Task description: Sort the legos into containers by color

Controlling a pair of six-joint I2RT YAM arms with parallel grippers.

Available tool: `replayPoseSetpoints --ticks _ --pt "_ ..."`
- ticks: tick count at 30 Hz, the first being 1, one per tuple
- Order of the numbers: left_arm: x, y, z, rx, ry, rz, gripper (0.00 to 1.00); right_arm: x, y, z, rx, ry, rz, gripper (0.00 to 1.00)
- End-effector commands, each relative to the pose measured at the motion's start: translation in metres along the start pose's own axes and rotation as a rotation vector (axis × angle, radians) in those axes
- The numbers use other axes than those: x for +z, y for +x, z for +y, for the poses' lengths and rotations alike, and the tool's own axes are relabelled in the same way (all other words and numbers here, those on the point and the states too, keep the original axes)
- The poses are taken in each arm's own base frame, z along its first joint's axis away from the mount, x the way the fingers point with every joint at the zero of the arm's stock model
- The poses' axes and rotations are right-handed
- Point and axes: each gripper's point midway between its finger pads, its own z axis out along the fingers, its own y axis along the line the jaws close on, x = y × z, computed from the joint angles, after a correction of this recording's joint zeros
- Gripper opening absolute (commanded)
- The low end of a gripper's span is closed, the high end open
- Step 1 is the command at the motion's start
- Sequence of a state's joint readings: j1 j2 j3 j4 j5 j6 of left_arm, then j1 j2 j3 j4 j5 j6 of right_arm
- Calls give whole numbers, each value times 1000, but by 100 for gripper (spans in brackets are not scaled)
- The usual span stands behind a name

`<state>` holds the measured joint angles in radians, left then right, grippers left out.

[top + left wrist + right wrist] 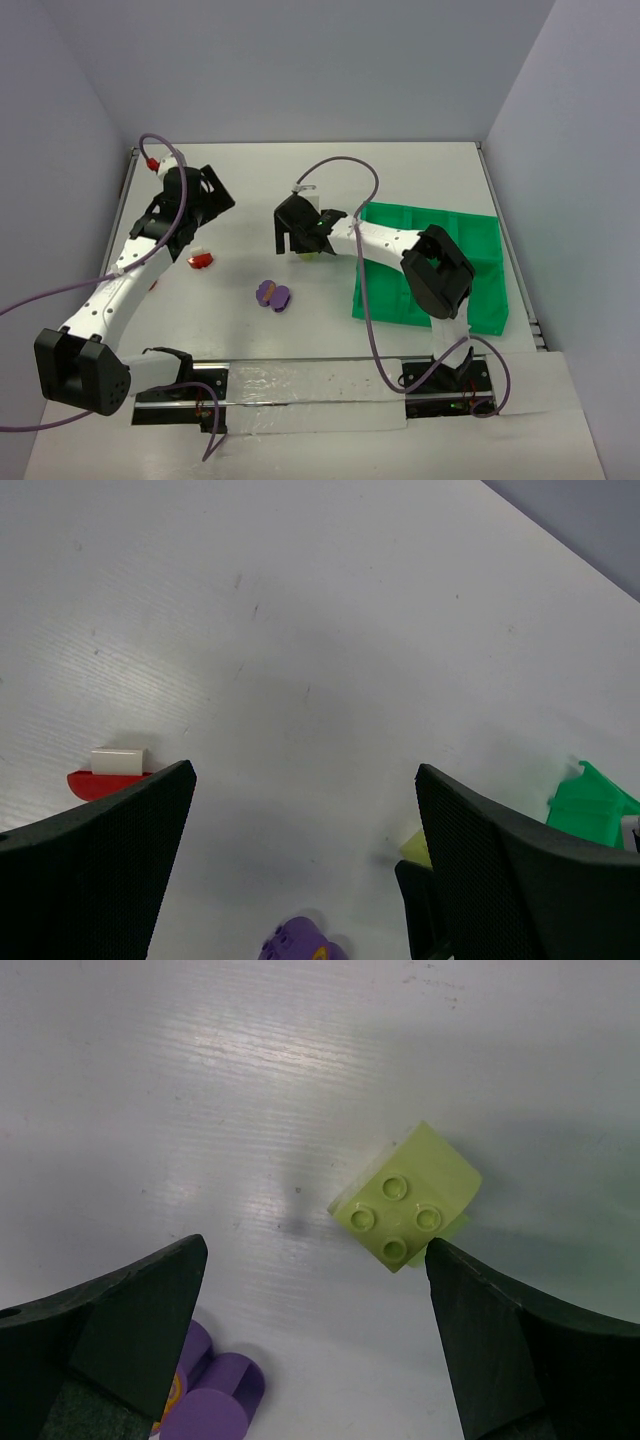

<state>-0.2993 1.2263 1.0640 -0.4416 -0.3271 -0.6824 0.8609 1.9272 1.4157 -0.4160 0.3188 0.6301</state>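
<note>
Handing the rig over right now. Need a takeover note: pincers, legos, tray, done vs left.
Left pincer: open, empty, over bare table; red lego sits beside one finger.
Right pincer: open, above the yellow-green lego, not gripping it.
Purple lego: on the table between the arms.
Green tray: on the right; no lego visible in it, though the right arm hides part.
Done: nothing visibly sorted. Left: all the legos.

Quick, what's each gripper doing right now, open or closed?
Left gripper: open, empty.
Right gripper: open, empty, over the yellow-green brick.
</note>
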Motion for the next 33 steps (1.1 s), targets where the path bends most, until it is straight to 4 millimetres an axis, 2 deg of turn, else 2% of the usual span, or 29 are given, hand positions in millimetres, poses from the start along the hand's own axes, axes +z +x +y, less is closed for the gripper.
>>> replayPoseSetpoints --ticks 1,8,10,15,21,26,29,33 --pt "0 -7 -17 -11 95 -20 99 3 -11 3 -41 54 -26 97" --pt "-4 -9 -22 6 115 -11 99 13 -17 18 -79 25 -27 96" --pt "-9 -13 -21 7 117 -24 99 12 -25 23 -83 18 -42 95" --pt "-13 -16 -18 6 111 -42 99 13 -32 22 -85 49 -60 90" --pt "-15 -12 -23 20 149 -28 99 19 -33 24 -103 77 -49 74" --pt "-12 -13 -16 32 108 -32 100 20 -33 18 -119 130 -55 78" --pt "-11 -12 -22 25 131 -29 99 20 -32 17 -131 138 -54 80" --pt "-9 -11 -24 19 137 -22 99 22 -28 13 -140 151 -46 76"
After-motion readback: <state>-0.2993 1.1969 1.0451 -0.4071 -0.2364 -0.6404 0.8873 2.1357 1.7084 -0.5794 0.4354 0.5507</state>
